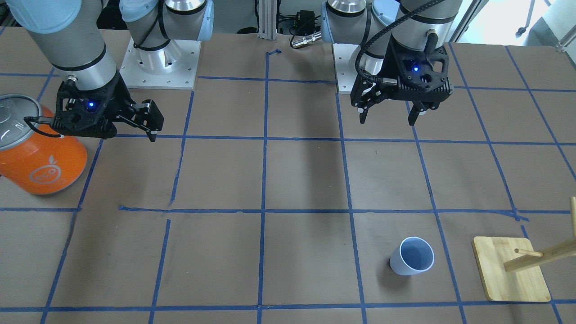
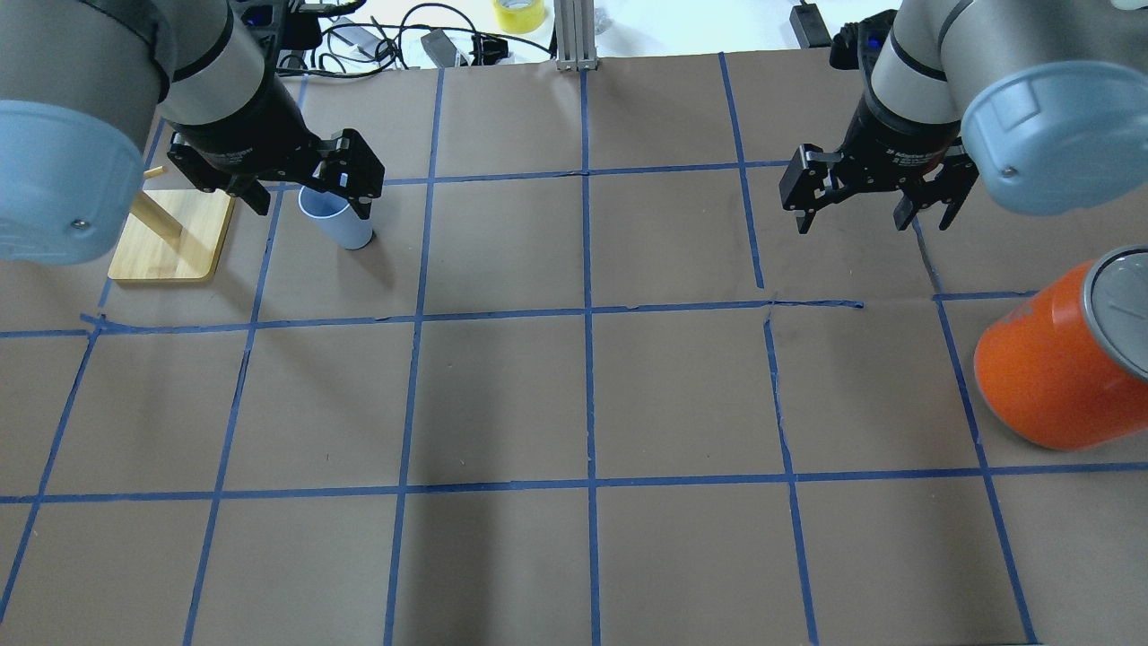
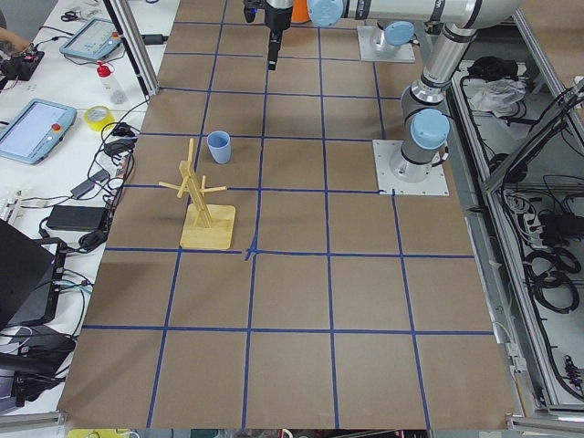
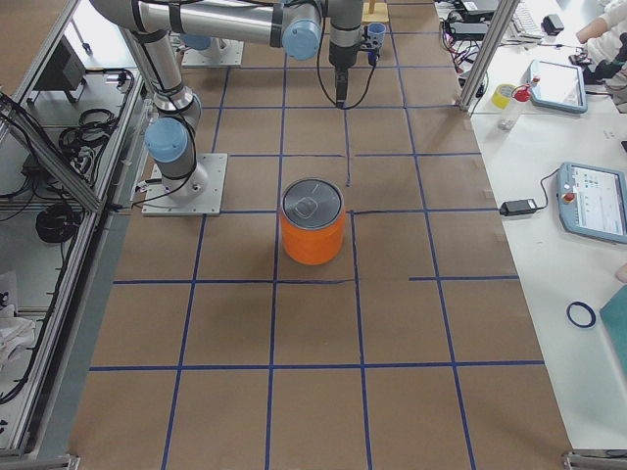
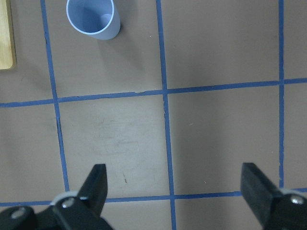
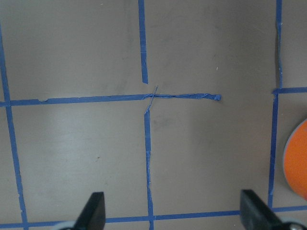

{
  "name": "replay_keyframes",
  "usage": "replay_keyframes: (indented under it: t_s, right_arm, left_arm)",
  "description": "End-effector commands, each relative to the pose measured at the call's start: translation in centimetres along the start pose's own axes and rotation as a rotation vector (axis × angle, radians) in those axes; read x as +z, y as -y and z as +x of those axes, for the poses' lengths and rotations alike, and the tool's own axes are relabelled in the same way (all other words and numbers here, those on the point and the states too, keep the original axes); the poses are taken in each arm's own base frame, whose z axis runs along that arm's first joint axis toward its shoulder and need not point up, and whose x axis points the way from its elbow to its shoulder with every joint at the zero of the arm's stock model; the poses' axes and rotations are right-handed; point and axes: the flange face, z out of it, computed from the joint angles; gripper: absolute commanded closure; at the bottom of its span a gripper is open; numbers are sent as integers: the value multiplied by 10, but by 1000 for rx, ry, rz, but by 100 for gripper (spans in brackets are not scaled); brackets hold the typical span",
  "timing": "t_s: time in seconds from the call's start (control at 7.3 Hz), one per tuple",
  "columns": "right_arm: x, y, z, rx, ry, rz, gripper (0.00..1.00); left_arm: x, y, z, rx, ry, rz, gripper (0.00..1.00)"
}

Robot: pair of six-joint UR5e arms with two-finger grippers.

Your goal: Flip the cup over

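Brown paper covers the bench (image 1: pixel 306 180), and blue tape (image 1: pixel 264 180) divides it into a grid of large squares. The cup (image 1: pixel 411 256) stands upright on its base with its open rim up, inside one square on the robot's left half of the bench, towards the operators' edge. Its pale blue inside is empty. It is apart from the tape lines around it. Near it, further to the robot's left, stands a wooden rack (image 1: pixel 510 270) on a flat bamboo base, with thin pegs that stick out from a post; cup and rack do not touch.

The left tool (image 1: pixel 388 120) hangs above the bench with its jaws spread wide and nothing between them. The left wrist view shows both black fingertips (image 5: pixel 96 184) at the bottom edge and the cup at the top left corner, well ahead of them and off to one side.

The right tool (image 2: pixel 865 220) also hangs over bare paper, jaws wide apart and empty. Beside it, on the robot's right side, an orange can (image 1: pixel 40 157) with a silver lid stands on the bench; its rim shows at the right edge of the right wrist view.
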Motion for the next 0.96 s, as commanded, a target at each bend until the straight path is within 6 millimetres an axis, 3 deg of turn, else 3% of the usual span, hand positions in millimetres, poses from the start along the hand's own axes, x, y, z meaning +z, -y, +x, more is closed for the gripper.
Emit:
replay_keyframes:
  t_s: [0.0, 0.82]
  right_arm:
    - [0, 0, 0, 0, 3, 4, 0]
    - [1, 0, -1, -2, 0, -4, 0]
  left_arm:
    - [0, 0, 0, -2, -1, 0, 0]
    - [3, 2, 0, -5, -10, -1, 0]
